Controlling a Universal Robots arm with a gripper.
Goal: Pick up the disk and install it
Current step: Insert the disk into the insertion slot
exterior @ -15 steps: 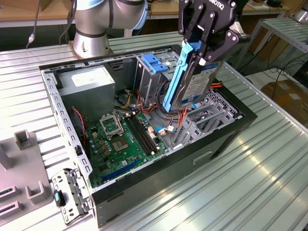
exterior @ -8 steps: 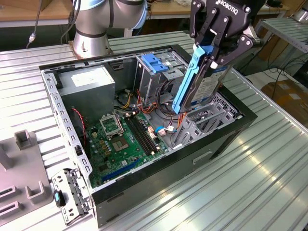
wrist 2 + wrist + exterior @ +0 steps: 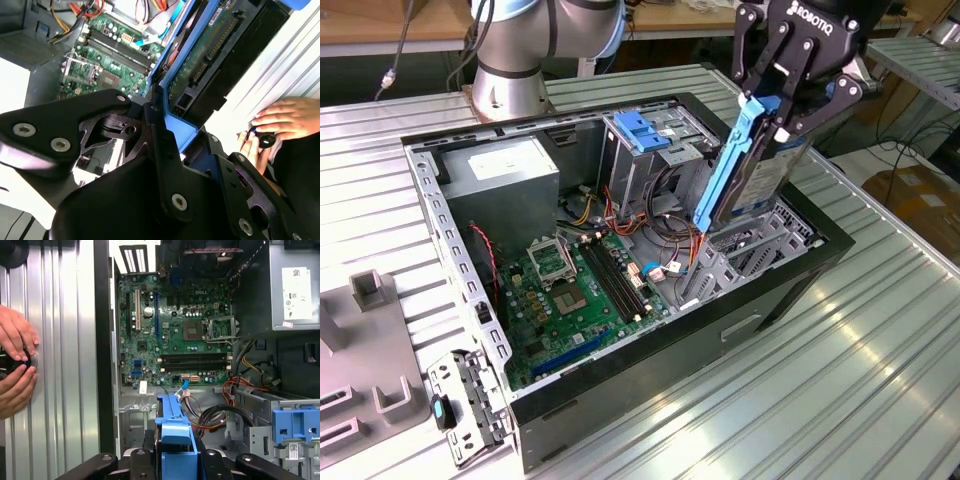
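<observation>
Nearest, the open computer case (image 3: 650, 375) lies on the ribbed table (image 3: 840, 400) with its motherboard (image 3: 575, 290) facing up. Toward the exterior view's right, the gripper (image 3: 775, 115) is clamped on the disk (image 3: 760, 175). The disk stands on end and tilted, its lower end at the grey drive bay (image 3: 765, 250); I cannot tell whether they touch. The pick-up looks done, but the disk is not seated, so installing remains. Farther back stand the blue-latched cage (image 3: 645, 135) and the arm's base (image 3: 510, 85).
</observation>
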